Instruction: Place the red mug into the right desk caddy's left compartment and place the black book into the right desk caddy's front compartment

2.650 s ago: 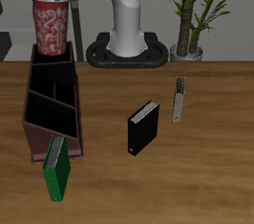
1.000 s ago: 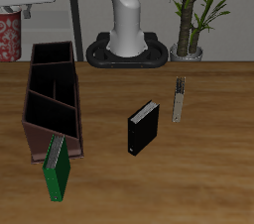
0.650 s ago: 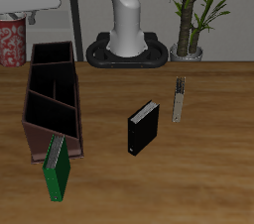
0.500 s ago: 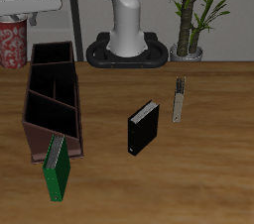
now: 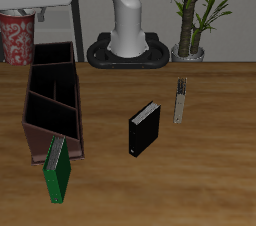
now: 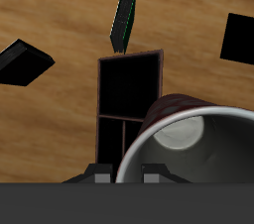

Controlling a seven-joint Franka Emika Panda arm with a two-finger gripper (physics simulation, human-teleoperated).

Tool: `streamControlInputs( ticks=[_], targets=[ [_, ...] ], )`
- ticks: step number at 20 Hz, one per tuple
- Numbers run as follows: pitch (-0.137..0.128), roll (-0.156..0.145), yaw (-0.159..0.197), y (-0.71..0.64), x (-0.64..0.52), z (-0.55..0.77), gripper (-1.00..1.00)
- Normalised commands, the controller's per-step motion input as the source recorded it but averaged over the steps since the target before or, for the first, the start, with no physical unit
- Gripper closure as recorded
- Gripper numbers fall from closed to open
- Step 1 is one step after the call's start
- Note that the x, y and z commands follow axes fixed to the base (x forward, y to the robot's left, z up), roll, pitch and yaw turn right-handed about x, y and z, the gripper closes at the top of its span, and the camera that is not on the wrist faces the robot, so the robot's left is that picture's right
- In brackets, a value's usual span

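Observation:
My gripper [image 5: 20,14] is shut on the red mug [image 5: 17,39], a speckled red mug held upright in the air just outside the back end of the right desk caddy [image 5: 52,98]. In the wrist view the mug's light grey inside [image 6: 194,135] shows close up beside the caddy's dark sections [image 6: 129,81]. The black book [image 5: 144,128] stands on edge on the table, well apart from the caddy; it also shows in the wrist view [image 6: 25,61]. The caddy's compartments look empty.
A green book [image 5: 56,168] stands just in front of the caddy's front end. A thin pale book stands beyond the black book. The robot base [image 5: 125,48] and a potted plant [image 5: 195,15] stand at the back. Another dark flat shape [image 6: 238,38] shows in the wrist view.
The gripper carried the mug from above the caddy's back section out past the caddy's outer side, then came back a little toward the caddy. The books have not moved.

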Motion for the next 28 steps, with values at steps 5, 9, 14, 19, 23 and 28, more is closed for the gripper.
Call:
streamControlInputs(
  ticks=[5, 9, 14, 19, 23, 28],
  targets=[
    [-0.048, -0.07, -0.004, 0.36, 0.26, 0.08, 1.0],
    [0.001, -0.035, -0.017, 0.41, 0.28, -0.13, 1.0],
    [0.003, 0.015, 0.018, 0.5, 0.13, -0.18, 1.0],
    [0.031, 0.038, 0.002, 0.32, 0.05, -0.18, 1.0],
    [-0.003, 0.008, 0.008, 0.27, 0.02, -0.18, 1.0],
    [0.018, -0.012, -0.012, 0.07, 0.03, -0.3, 1.0]
  ],
)
